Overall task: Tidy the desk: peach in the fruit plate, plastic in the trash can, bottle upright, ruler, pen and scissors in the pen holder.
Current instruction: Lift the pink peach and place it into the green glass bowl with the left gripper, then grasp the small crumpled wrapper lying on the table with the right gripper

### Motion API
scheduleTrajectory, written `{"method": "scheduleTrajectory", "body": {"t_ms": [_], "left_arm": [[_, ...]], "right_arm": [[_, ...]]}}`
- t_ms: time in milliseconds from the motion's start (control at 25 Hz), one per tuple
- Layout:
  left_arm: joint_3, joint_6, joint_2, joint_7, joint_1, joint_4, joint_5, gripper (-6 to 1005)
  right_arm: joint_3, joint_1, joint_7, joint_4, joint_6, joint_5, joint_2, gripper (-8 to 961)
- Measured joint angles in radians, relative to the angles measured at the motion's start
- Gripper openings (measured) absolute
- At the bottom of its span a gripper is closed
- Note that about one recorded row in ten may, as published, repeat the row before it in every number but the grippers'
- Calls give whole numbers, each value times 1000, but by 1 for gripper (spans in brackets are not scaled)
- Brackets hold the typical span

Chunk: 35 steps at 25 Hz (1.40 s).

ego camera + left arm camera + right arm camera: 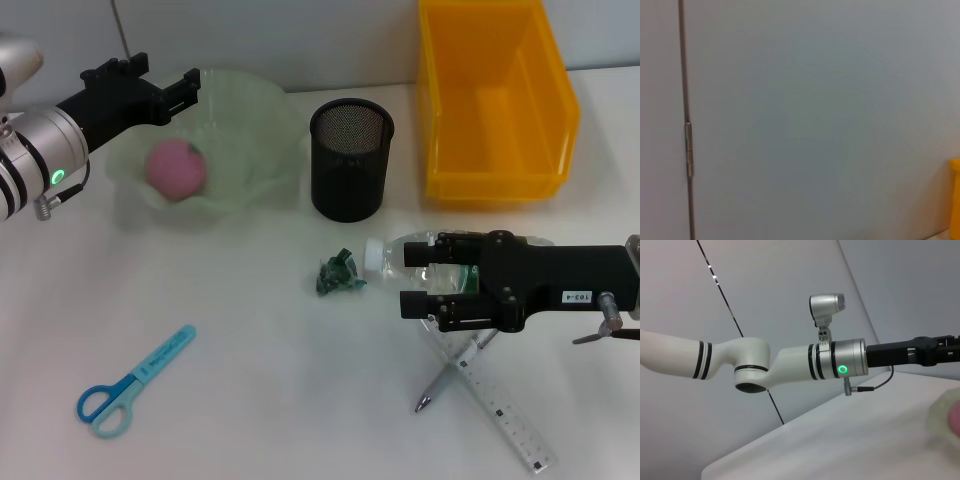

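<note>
1. Bottle (420,255): a clear plastic bottle lying on its side on the table (250,400), white cap pointing toward the robot's left. Its long axis runs roughly in line with the right end effector (415,275), which reaches in from the bottle's base end.
2. Right end effector: its two dark fingers are parted and hover well above the bottle's body. The pads do not press the plastic; no lift is evident.
3. Left end effector (190,88): held above the far rim of the fruit plate (250,130), well apart from the bottle. Its fingers look spread and carry nothing.
4. Peach (177,168): resting inside the fruit plate, below and just nearside of the left end effector; this part of the task appears done.
5. Plastic (338,275): a crumpled green scrap on the table, just beyond the bottle cap from the right end effector's tips.
6. Pen holder (350,160) and yellow trash can (495,100): both farther back on the table than the right end effector.
7. Ruler (500,410) and pen (450,375): crossed on the table just nearside of the right end effector.
8. Scissors (135,383): well apart, on the left arm's side.
9. Judgement: the right arm is nearer, so righting the bottle falls to it, by swinging the cap end upward.
</note>
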Motion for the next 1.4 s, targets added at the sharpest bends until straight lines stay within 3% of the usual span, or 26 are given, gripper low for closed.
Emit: {"method": "scheduleTrajectory", "body": {"t_ms": [80, 280, 440, 560, 720, 800, 1080, 1280, 1360, 1400], "left_arm": [[0, 6, 0, -1, 2, 0, 0, 750], [0, 59, 2, -20, 14, 4, 0, 750], [26, 207, 15, -141, 51, 54, 23, 750], [96, 347, 27, -284, 119, 171, 40, 750], [156, 522, 62, -412, 193, 255, 43, 750], [166, 622, 95, -460, 210, 257, 61, 750], [167, 721, 119, -490, 221, 265, 186, 751], [161, 800, 131, -502, 222, 270, 302, 751], [160, 821, 131, -502, 224, 272, 316, 751], [164, 842, 131, -499, 230, 275, 324, 751]], "right_arm": [[0, 0, 0, 0, 0, 0, 0, 721], [2, 0, -2, 0, 2, 0, 0, 719], [12, 0, -4, 0, 2, 0, 0, 718], [22, 0, -4, 0, 2, 0, 0, 717], [34, -4, -3, 0, 2, 0, 0, 715], [42, -7, -3, 0, 2, 0, 0, 714], [45, -3, 12, -11, -5, 0, -15, 712], [34, 10, 133, -86, -12, 0, -29, 710], [32, 21, 214, -159, -23, 0, -27, 709], [15, 39, 328, -274, -42, -2, -19, 708]]}}
